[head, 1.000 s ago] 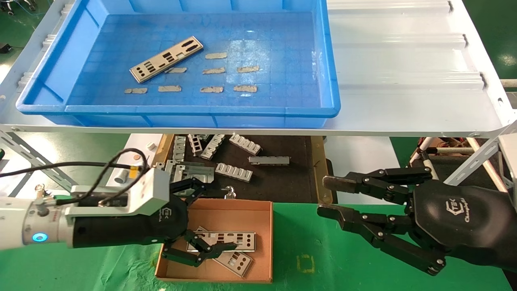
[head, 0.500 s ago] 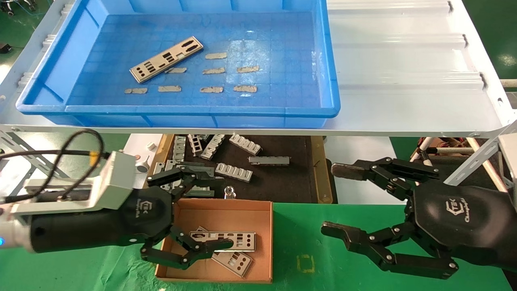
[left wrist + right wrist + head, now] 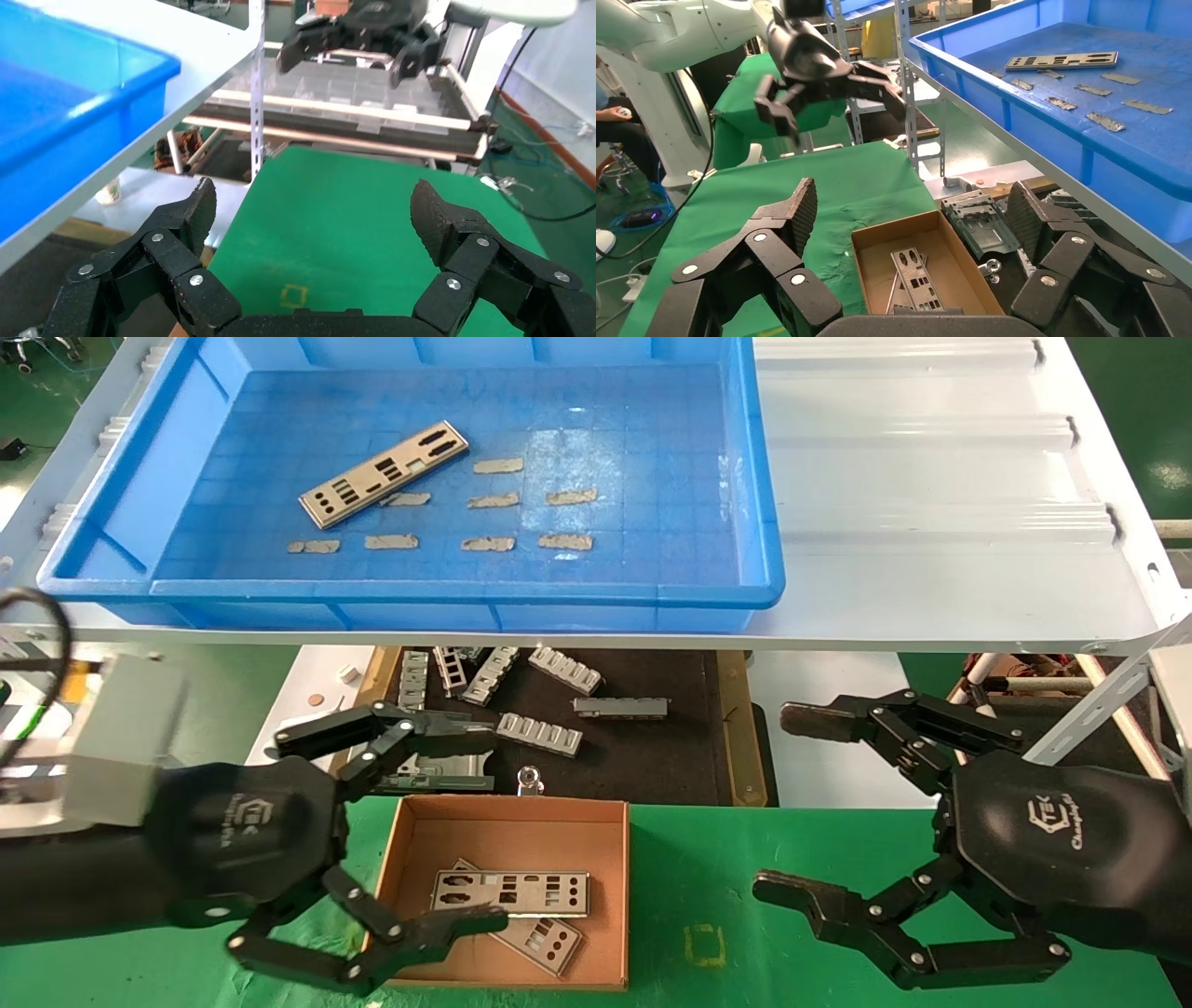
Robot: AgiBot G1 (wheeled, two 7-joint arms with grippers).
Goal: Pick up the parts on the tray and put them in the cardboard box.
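Parts: one plate (image 3: 383,473) lies alone on the floor of the tray (image 3: 410,589), angled, among tape strips (image 3: 488,501); two plates (image 3: 510,893) rest crossed inside the cardboard box (image 3: 507,822).

Left gripper (image 3: 396,826) at the box's near-left corner, fingers spread wide, holding nothing. Right gripper (image 3: 801,812) hangs over the green cloth (image 3: 689,868) right of the box, also wide open, empty.

Judgement: next reach goes up to the tray plate. Come down across its short width, clear of the rim and the strips.

Versus a second ago: left gripper has backed off the box plate and opened; right one has spread wider.
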